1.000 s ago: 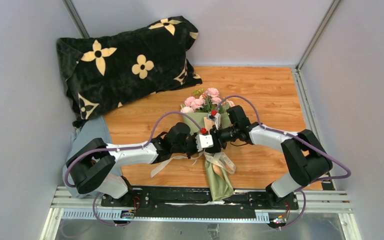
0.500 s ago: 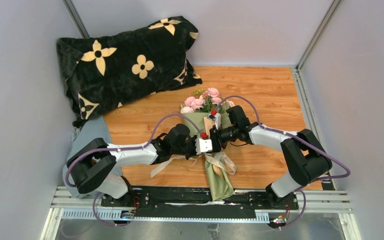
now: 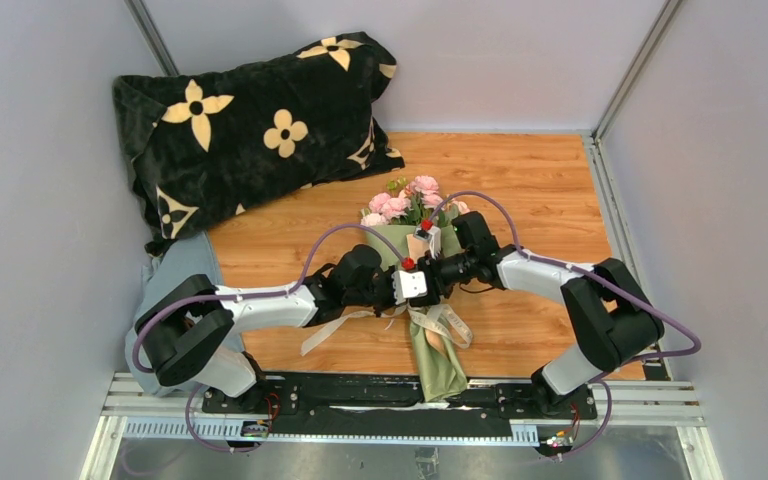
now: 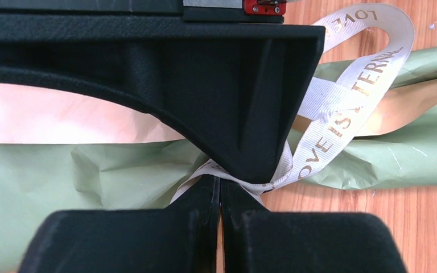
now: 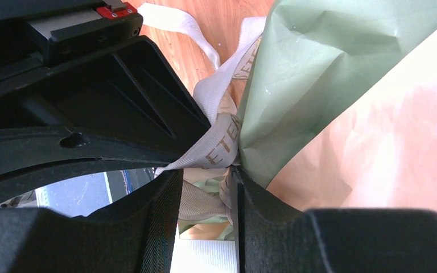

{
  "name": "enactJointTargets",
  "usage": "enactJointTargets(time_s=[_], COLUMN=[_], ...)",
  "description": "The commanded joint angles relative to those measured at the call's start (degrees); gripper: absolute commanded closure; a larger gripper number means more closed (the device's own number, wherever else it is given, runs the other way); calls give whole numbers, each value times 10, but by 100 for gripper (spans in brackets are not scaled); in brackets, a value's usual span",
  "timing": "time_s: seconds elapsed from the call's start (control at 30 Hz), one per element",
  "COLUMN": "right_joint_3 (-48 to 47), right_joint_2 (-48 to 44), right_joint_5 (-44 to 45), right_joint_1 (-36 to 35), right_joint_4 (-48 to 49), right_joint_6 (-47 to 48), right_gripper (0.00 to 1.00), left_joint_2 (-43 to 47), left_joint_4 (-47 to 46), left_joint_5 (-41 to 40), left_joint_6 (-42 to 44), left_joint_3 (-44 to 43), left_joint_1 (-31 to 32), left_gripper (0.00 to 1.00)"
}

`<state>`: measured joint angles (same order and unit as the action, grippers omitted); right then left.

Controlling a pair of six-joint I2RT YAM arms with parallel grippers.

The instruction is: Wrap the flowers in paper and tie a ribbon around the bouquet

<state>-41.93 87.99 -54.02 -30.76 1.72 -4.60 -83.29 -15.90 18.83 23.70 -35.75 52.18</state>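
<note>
Now my left gripper [image 4: 221, 181] is clenched on the ribbon [image 4: 341, 122], I judge to keep that strand taut. My right gripper [image 5: 206, 173] faces it, jaws apart around the ribbon's crossing; whether it truly grips, I cannot tell. The bouquet [image 3: 438, 365] lies on the counter [image 3: 530, 180], flowers [image 3: 405, 203] pointing away, paper [image 4: 119, 170] cinched for knotting.
</note>
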Motion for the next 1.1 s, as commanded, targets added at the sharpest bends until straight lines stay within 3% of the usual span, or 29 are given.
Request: enactJointTargets(time_s=[0.0, 0.13, 0.27, 0.43, 0.57, 0.87, 1.07], right_joint_3=[-1, -4, -6, -8, -13, -26, -36], right_joint_2=[13, 10, 7, -10, -25, -50, -55], right_joint_5=[22, 44, 62, 71, 81, 108, 104], right_joint_1=[-15, -15, -14, -14, -14, -14, -14], right_joint_4=[7, -9, -30, -46, -66, -127, -135], right_joint_6=[-13, -10, -7, -6, 1, 27, 27], right_gripper=[60, 66, 88, 100, 100, 100, 100], left_joint_2=[-8, -7, 1, 17, 26, 77, 86], left_joint_4=[-21, -22, -22, -22, -21, 84, 156], left_joint_5=[10, 16, 8, 9, 6, 19, 50], left_joint_6=[-21, -36, -42, -36, -22, 131, 240], left_joint_3=[-19, -20, -16, 4, 11, 11, -8], left_joint_1=[-4, -4, -4, -4, -4, -4, -4], left_gripper=[100, 100, 100, 100, 100, 75, 68])
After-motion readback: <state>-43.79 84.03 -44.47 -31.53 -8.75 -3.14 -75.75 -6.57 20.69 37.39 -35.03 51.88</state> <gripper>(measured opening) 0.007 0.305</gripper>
